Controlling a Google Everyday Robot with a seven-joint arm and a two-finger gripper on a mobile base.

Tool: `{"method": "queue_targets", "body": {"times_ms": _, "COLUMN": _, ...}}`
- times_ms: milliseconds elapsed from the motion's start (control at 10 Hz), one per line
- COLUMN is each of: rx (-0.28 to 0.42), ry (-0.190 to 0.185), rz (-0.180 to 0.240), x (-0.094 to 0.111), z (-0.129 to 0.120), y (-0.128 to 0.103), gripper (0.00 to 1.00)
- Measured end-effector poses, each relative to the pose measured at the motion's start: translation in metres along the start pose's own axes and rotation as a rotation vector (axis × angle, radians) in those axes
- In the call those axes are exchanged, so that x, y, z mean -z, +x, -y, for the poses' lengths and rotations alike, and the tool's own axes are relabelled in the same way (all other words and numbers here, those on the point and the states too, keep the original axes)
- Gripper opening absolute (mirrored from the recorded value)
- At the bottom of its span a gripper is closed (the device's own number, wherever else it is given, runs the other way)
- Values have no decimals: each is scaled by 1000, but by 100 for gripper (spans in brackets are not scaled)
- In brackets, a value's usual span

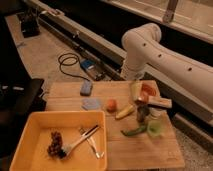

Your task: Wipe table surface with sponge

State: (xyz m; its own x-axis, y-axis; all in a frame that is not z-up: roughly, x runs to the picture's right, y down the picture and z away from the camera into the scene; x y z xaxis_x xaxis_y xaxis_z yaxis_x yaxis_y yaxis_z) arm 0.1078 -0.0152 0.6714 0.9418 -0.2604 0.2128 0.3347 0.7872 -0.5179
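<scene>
The sponge (86, 88), a small medium-blue block, lies at the back left of the light tan wooden table (142, 152). A flatter, paler grey-blue patch (91, 103) lies just in front of it. My white arm (145, 42) comes in from the right and bends down to the table's back edge. The gripper (134, 88) hangs over the back right of the table, to the right of the sponge and apart from it, next to a red bowl (148, 91).
A large yellow tray (22, 130) at the front left holds utensils (85, 139) and a dark cluster (54, 144). An orange fruit (111, 104), a yellow piece (125, 111), a green pepper (134, 131), a can (142, 114) and a green cup (155, 128) crowd the table's right half. A cable (69, 62) lies on the floor behind.
</scene>
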Motion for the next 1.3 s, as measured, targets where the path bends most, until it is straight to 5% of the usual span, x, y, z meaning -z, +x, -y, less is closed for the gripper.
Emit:
{"method": "queue_targets", "body": {"times_ms": 200, "rx": 58, "ry": -1, "rz": -20, "x": -3, "z": 16, "y": -17, "gripper": 80}}
{"method": "queue_targets", "body": {"times_ms": 500, "rx": 194, "ry": -1, "rz": -42, "x": -25, "z": 54, "y": -74, "gripper": 80}}
{"method": "queue_targets", "body": {"times_ms": 1000, "rx": 349, "ry": 30, "rz": 48, "x": -78, "z": 99, "y": -151, "gripper": 80}}
{"method": "queue_targets", "body": {"times_ms": 1300, "rx": 395, "ry": 80, "rz": 63, "x": -100, "z": 112, "y": -166, "gripper": 80}}
